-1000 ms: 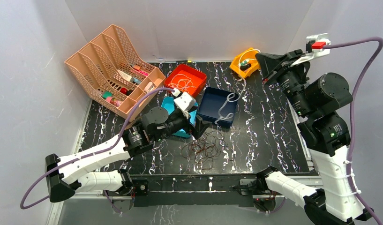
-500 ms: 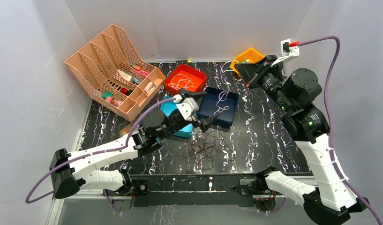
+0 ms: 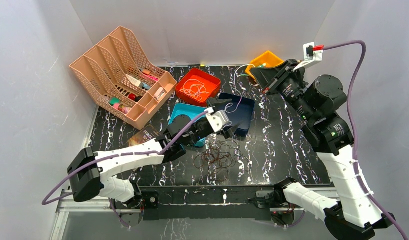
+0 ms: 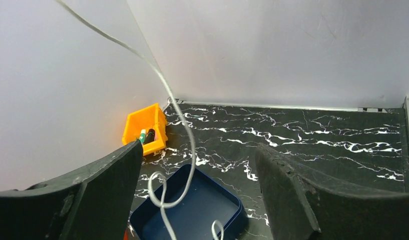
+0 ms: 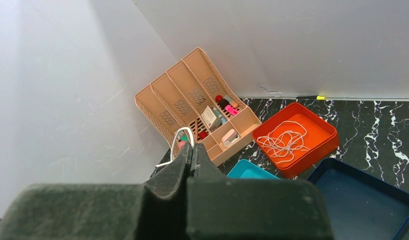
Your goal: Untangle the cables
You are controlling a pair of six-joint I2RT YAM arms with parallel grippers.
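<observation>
top view: the right gripper [image 3: 265, 84] is raised at the far right, closed on a thin pale grey-white cable [image 3: 237, 102] that drops into the shallow navy plastic tray [image 3: 247, 104]. the left gripper [image 3: 231, 116] hovers at that tray's left rim, jaws spread wide and holding nothing. a loose reddish-brown wire tangle [image 3: 217, 157] lies on the black marble-patterned table [image 3: 282, 145] just near of the tray. a white cord [image 3: 194, 90] is heaped in the red square tray [image 3: 208, 80].

left wrist view: both fingers [image 4: 107, 195] stand well apart with the pale grey-white cable [image 4: 191, 150] hanging slack between them. it loops into the navy tray [image 4: 227, 205]. the orange plastic bin [image 4: 144, 125] sits in the far corner against the wall.

right wrist view: the right gripper [image 5: 190, 152] pinches a small loop of the cable [image 5: 178, 137], pads pressed together.

the cable looks light, limp and smooth. it would likely slip through a loose pinch, and its loops could snag on the tray rim. the straight hanging span above the tray seems the best hold, not the curls inside. the near-right table is open. the walls crowd the right arm, and the peach slotted file organiser [image 3: 122, 75] and the teal tray [image 3: 182, 111] hem in the left.
</observation>
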